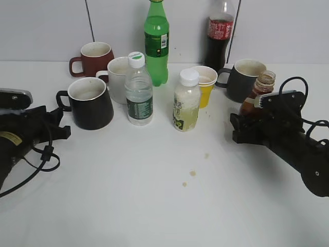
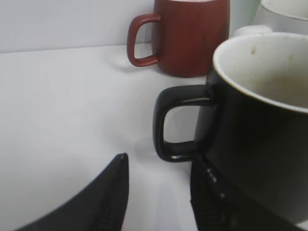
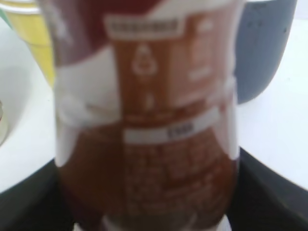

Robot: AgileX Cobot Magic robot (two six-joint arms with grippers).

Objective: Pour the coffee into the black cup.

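The right end effector (image 1: 245,119) grips the coffee bottle (image 1: 258,93); the left end effector (image 2: 159,192), open, flanks the black cup (image 1: 90,102). Nothing looks poured yet.

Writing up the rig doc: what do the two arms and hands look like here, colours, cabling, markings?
Both arms are matte black with blocky housings. The left hand has a silver-grey plate on top and a yellow label, with loose black cables looping beneath it. The right hand carries a pale strip on top and black cables arcing over it. In the left wrist view the fingers are black, tapered, with ribbed inner faces. No sleeves.
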